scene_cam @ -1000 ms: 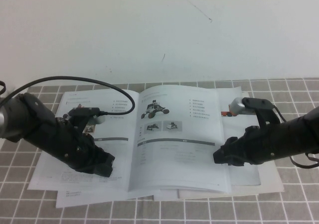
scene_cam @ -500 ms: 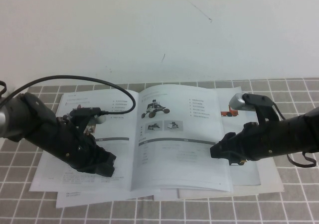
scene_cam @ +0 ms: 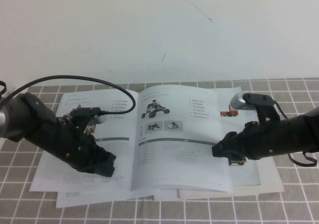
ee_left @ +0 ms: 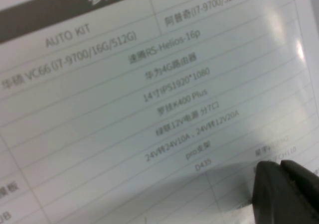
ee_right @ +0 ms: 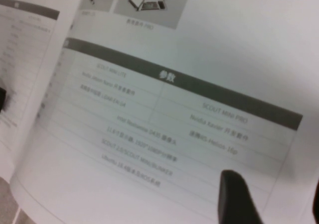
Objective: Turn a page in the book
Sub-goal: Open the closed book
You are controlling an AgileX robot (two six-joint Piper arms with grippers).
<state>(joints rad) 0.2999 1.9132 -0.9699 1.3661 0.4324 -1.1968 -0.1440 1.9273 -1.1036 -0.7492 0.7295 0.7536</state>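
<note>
The book (scene_cam: 149,149) lies open on the table in the high view. Its right-hand leaf, the page (scene_cam: 182,137), shows a dark wheeled rover above two thumbnail photos and a grey bar (ee_right: 179,82) over a table. My right gripper (scene_cam: 219,152) is low at the page's outer edge. It is open, with one finger (ee_right: 237,199) over the table print and the other at the frame's edge (ee_right: 274,206). My left gripper (scene_cam: 104,165) is shut, its tips (ee_left: 286,191) resting on the left-hand leaf (ee_left: 124,109).
Under the book lie a booklet with a red truck (scene_cam: 229,113) and plain white sheets (scene_cam: 269,180). A black cable (scene_cam: 75,78) arcs over the left arm. Grey tiles (scene_cam: 299,199) surround the papers, with a white wall (scene_cam: 159,30) behind.
My right gripper has shifted slightly up and inward along the page's outer edge. The left arm and the book have not visibly moved.
</note>
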